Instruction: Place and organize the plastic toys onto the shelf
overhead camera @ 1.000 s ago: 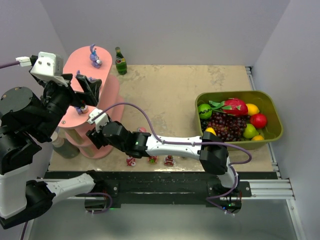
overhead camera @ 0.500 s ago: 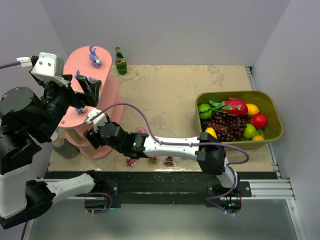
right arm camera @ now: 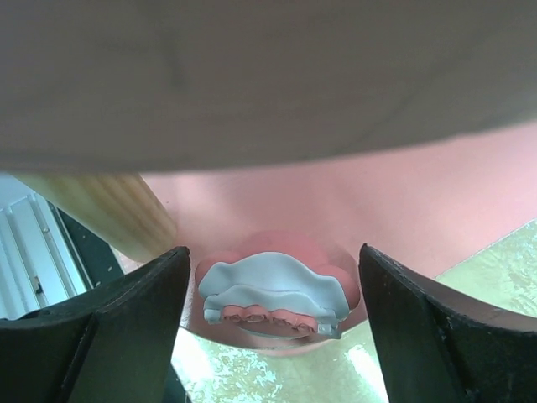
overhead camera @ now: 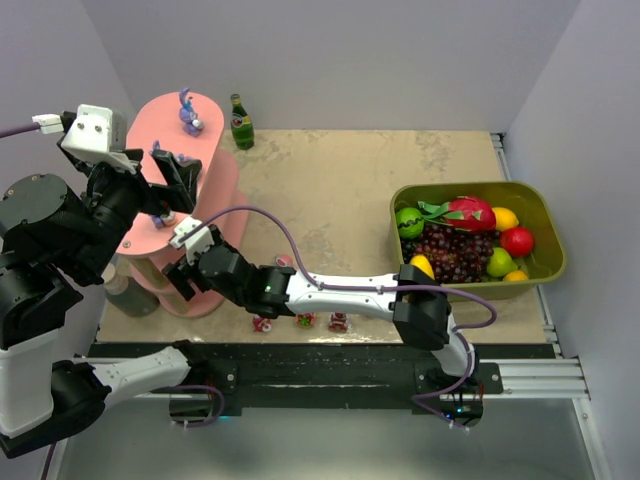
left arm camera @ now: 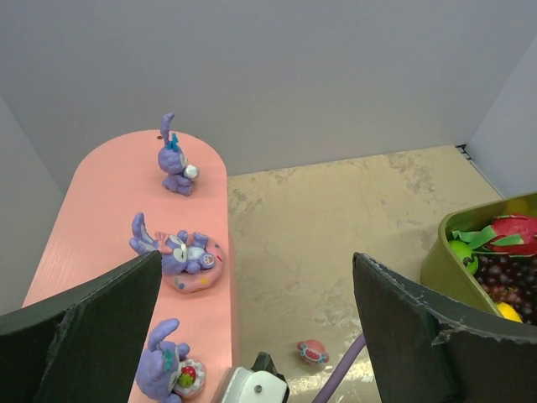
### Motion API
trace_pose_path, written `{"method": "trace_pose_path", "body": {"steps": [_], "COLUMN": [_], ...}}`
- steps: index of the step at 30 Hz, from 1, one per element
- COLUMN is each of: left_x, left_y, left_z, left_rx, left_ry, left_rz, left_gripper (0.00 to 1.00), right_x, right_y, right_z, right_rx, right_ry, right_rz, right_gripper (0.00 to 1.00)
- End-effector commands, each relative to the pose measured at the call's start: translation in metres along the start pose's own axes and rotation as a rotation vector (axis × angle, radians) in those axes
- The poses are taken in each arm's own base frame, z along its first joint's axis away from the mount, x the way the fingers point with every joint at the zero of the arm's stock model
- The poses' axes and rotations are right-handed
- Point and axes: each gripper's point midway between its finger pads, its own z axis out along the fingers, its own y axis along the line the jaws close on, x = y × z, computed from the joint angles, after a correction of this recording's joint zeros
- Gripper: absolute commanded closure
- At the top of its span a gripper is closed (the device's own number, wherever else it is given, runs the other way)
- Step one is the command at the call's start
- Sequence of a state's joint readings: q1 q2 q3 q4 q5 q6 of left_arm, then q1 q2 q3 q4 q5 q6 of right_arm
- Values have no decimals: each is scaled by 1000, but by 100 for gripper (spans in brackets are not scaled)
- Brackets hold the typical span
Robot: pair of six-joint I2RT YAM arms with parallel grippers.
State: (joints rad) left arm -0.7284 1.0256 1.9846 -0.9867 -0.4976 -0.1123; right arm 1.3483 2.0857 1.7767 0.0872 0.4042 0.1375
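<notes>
The salmon-pink shelf [overhead camera: 150, 235] stands at the table's left. Three purple bunny toys [left arm camera: 174, 164] [left arm camera: 180, 256] [left arm camera: 164, 365] stand along its top tier [left arm camera: 101, 201]. My left gripper [left arm camera: 260, 327] is open and empty, hovering over that tier's near end [overhead camera: 168, 172]. My right gripper [right arm camera: 273, 336] is open and reaches under an upper tier [overhead camera: 185, 277]. A pink-and-pale-blue toy [right arm camera: 273, 294] rests on the edge of a lower tier [right arm camera: 403, 210] between its fingers, with a gap on each side. Three small toys [overhead camera: 262, 322] [overhead camera: 305, 319] [overhead camera: 339, 321] lie at the table's front edge, and a pink one [overhead camera: 284, 261] lies behind the right arm.
A wooden shelf post [right arm camera: 109, 214] stands just left of the right gripper. A green bottle [overhead camera: 241, 122] stands at the back beside the shelf. The olive tub [overhead camera: 548, 215] of fake fruit sits at the right. A grey object [overhead camera: 125, 292] stands left of the shelf's base.
My right arm has barely moved, still in under the shelf tier. The left arm has not moved.
</notes>
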Motion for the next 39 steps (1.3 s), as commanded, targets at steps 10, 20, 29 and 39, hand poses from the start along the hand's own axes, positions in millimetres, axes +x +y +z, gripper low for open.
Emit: {"method": "trace_pose_path", "body": {"steps": [10, 20, 29, 39], "left_x": [-12, -21, -25, -32], "left_y": [2, 2, 3, 14], "left_z": [-2, -8, -11, -25], "left_rx": [1, 18, 22, 1], "left_ry": [-36, -62, -78, -117], "left_rz": [4, 4, -9, -30], "left_gripper": [0, 0, 1, 0], "right_x": [32, 11, -11, -41], "right_y": [-16, -14, -21, -15], "right_z": [-30, -41, -66, -62], "right_rx": [11, -20, 0, -39], "right_ry": [52, -16, -45, -58], "right_rz": [-86, -83, 63, 148], "right_gripper": [8, 8, 40, 72]}}
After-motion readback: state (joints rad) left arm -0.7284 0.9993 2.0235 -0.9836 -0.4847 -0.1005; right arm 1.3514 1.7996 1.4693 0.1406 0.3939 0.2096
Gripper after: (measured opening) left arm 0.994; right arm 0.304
